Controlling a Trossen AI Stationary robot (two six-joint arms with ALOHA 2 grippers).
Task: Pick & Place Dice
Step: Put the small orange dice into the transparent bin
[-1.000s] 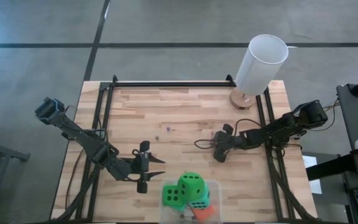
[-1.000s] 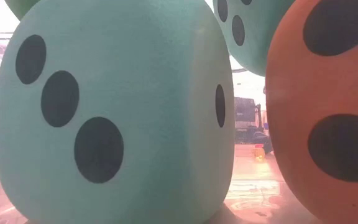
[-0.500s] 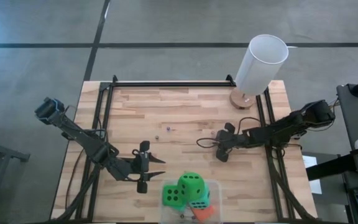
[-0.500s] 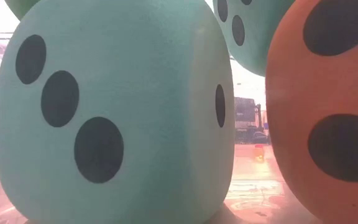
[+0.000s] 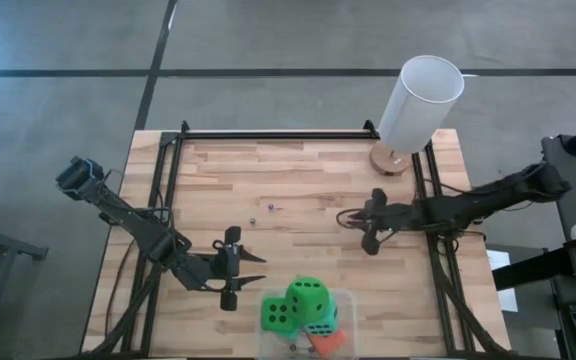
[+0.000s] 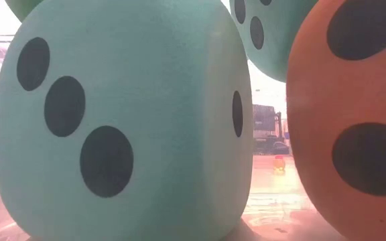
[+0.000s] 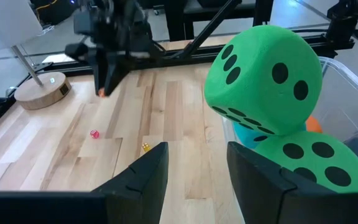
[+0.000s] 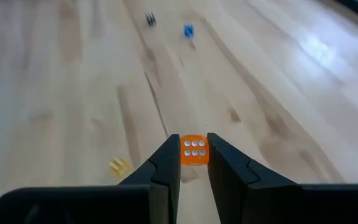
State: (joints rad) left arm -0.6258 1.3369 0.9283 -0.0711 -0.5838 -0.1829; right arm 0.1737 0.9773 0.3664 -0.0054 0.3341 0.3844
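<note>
Large soft dice sit piled in a clear bin (image 5: 346,300) at the table's near edge: two bright green dice (image 5: 308,295) (image 5: 279,316), a teal die (image 5: 320,326) and an orange-red die (image 5: 330,342). The low view fills with a teal die (image 6: 119,120), the orange-red die (image 6: 354,114) and a second teal die (image 6: 273,33). My left gripper (image 5: 236,270) (image 7: 197,168) is open, just left of the bin. My right gripper (image 5: 369,238) (image 8: 194,149) hangs over the table's middle right, shut on a small orange die (image 8: 194,150) with white pips. My right gripper pinches the small orange die by two opposite faces (image 8: 183,151) between its two fingertips. In the left wrist view the fingers (image 7: 104,71) point down from above with the die (image 7: 100,92) at their free ends. The die is clear of the table.
Tiny dice lie loose on the wood: blue (image 8: 188,30), dark (image 8: 150,18), yellow (image 8: 118,165) (image 7: 145,147) and red (image 7: 94,134). A white lamp (image 5: 420,100) on a round wooden base (image 5: 390,158) stands at the far right corner. Black rails (image 5: 268,134) frame the table.
My right gripper has moved a short way toward the table's right edge, carrying the small orange die with it. The left arm and the large dice in the bin have kept still.
</note>
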